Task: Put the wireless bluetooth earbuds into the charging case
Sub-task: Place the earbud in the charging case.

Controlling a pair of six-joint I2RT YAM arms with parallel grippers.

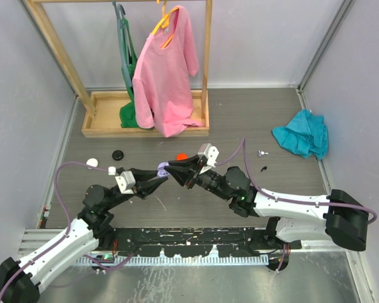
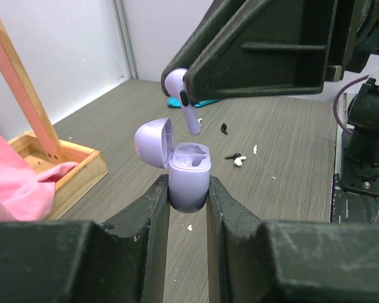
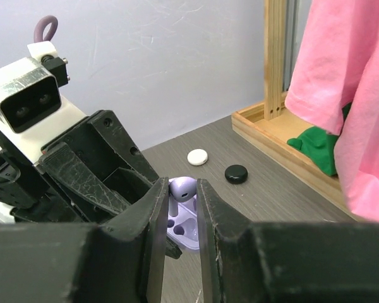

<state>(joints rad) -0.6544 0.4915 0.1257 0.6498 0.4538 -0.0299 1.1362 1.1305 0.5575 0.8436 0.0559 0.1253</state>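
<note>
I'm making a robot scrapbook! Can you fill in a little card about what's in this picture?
left gripper: shut on the lilac case, lid open
right gripper: shut on a lilac earbud
earbud position: just above the case, not in yet
lying nearby: white round case, black round case
hanging: pink shirt

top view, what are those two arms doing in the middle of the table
The left gripper is clamped on an open lilac charging case, its lid flipped back. The right gripper pinches a lilac earbud just above the case, stem pointing down toward the sockets, not yet seated. A few loose earbuds lie further off.
</note>
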